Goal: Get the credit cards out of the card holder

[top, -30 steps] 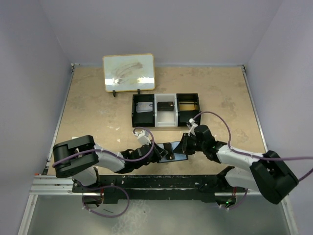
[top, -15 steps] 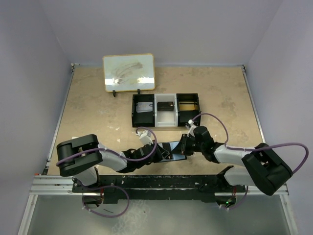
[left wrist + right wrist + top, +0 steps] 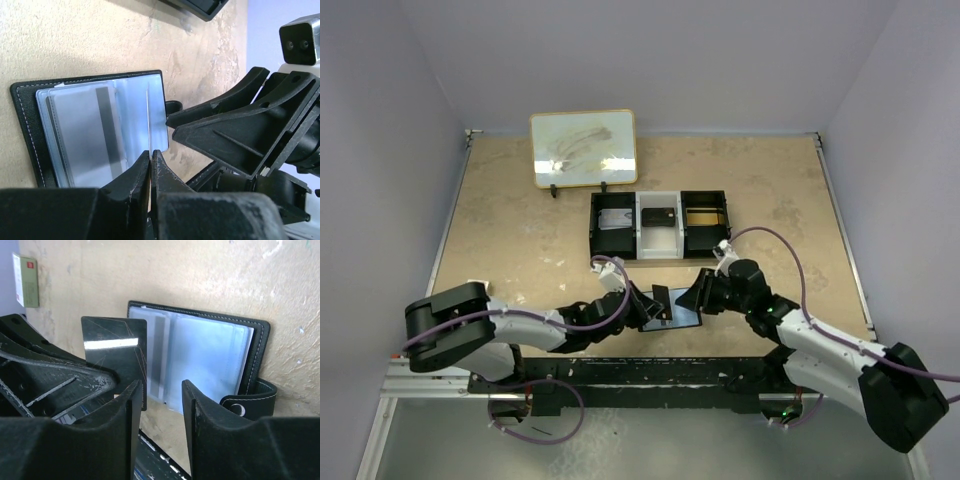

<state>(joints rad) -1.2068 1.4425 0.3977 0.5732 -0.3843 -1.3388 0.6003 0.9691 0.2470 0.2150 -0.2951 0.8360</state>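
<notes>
Black with pale stitching along its border, the card holder (image 3: 90,130) lies open and flat on the table (image 3: 520,230), close to the near edge and right between your two arms. Its blue-grey sleeves face up, and one sleeve shows a pale card (image 3: 107,127) with a dark stripe. The closure tab (image 3: 250,400) with its white snap sticks out past the holder's edge on your right gripper's side.

Your left gripper (image 3: 151,162) is pinched tight on a thin dark card (image 3: 114,357). It holds the card upright above the holder's edge, so the left wrist camera sees it only as a fine line.

Your right gripper (image 3: 161,390) stands with its jaws partly apart and nothing between them. It faces the holder and the dark card from the opposite side, and the two grippers are very near each other over the holder, so you have little room there.

Beyond the holder, the three-compartment tray (image 3: 595,240) sits apart from it with a strip of bare table between. Wider bare surface lies to the far left and far right of the tray.
</notes>
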